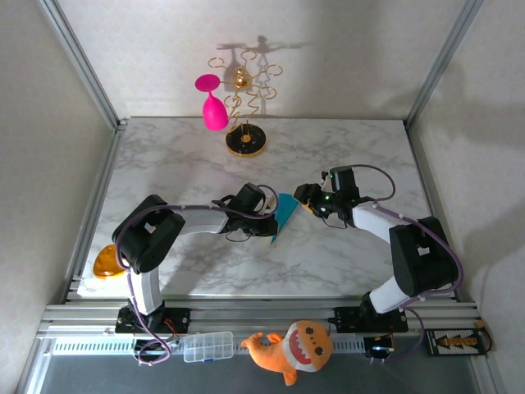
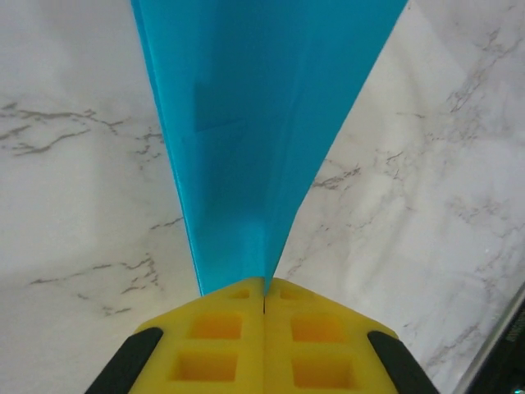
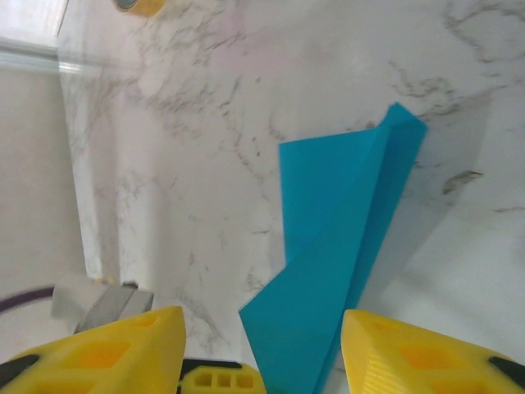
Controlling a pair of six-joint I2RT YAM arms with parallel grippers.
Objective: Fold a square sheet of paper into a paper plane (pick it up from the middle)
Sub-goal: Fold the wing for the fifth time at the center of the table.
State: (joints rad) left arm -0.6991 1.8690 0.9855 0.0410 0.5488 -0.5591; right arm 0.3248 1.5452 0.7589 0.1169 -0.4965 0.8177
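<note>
The square sheet of paper is turquoise and folded into a narrow pointed paper plane (image 1: 285, 213), held just above the marble table's middle. My left gripper (image 1: 267, 223) is shut on its narrow end. In the left wrist view the yellow fingers (image 2: 205, 345) meet on the fold, and the paper plane (image 2: 262, 123) fans out ahead of them. My right gripper (image 1: 306, 199) stands open just right of the paper. In the right wrist view the paper plane (image 3: 336, 246) reaches in between the spread fingers (image 3: 410, 353) of my right gripper (image 3: 264, 320), touching neither.
A gold wire stand (image 1: 245, 144) and a pink goblet (image 1: 214, 111) stand at the table's back. An orange dish (image 1: 107, 263) lies at the left edge. An orange plush toy (image 1: 295, 349) and a clear box (image 1: 209, 346) sit on the front rail.
</note>
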